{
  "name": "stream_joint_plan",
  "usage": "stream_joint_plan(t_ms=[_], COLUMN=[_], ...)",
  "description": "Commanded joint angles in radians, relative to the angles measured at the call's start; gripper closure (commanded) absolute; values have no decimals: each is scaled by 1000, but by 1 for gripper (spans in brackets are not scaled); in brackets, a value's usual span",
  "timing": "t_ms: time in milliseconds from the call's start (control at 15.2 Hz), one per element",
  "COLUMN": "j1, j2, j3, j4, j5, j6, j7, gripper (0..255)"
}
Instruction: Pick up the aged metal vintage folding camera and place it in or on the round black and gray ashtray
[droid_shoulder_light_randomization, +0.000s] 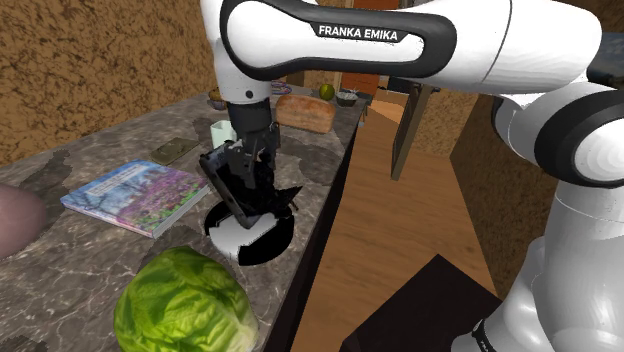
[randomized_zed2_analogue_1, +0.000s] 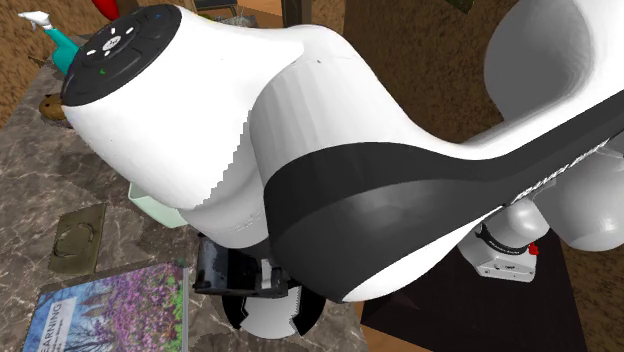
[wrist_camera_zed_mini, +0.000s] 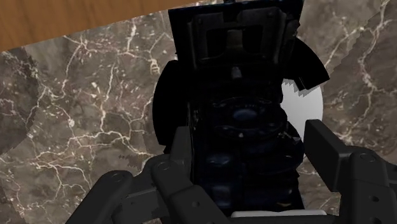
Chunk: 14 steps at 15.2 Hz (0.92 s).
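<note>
**Shoulder view.** My black two-finger gripper (droid_shoulder_light_randomization: 250, 160) hangs over the grey-veined marble counter (droid_shoulder_light_randomization: 80, 250). Its fingers are spread to the width of the dark, near-black folding camera (droid_shoulder_light_randomization: 228, 186) and clasp it from both sides. The folding camera is tilted, directly above the round black-and-white ashtray (droid_shoulder_light_randomization: 270, 240). I cannot tell whether its lower corner touches the ashtray. The white lettering (droid_shoulder_light_randomization: 357, 33) on my forearm reads "FRANKA EMIKA". A flat book with a purple flower cover (droid_shoulder_light_randomization: 135, 195) lies just beside the ashtray, towards this view's left. A green lettuce head (droid_shoulder_light_randomization: 185, 305) sits near both.

**Second exterior view.** The folding camera (randomized_zed2_analogue_1: 212, 268) shows under my arm, above the ashtray (randomized_zed2_analogue_1: 270, 318). Pale capitals run along the book (randomized_zed2_analogue_1: 110, 310) cover's edge, and "EARNING" is legible.

**Wrist view.** The gripper (wrist_camera_zed_mini: 249, 133) holds the folding camera (wrist_camera_zed_mini: 235, 57), and the ashtray (wrist_camera_zed_mini: 305, 108) shows behind it.
</note>
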<state>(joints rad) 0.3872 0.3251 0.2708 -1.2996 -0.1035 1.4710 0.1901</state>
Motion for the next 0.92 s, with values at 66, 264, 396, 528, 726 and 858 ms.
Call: stream_joint_plan(t_ms=[66,264,396,528,726,858], j1=[-4,-4,-4,-4,-4,-4], j2=[-10,-10,-10,-10,-10,-10], j3=[0,0,-1,-1,-1,-1], j4=[-59,-59,-59,-59,-58,-59], j5=[2,2,2,2,2,2], j6=[51,51,51,51,51,51], j7=[1,1,1,1,1,1], gripper=[255,255,255,255,0,0])
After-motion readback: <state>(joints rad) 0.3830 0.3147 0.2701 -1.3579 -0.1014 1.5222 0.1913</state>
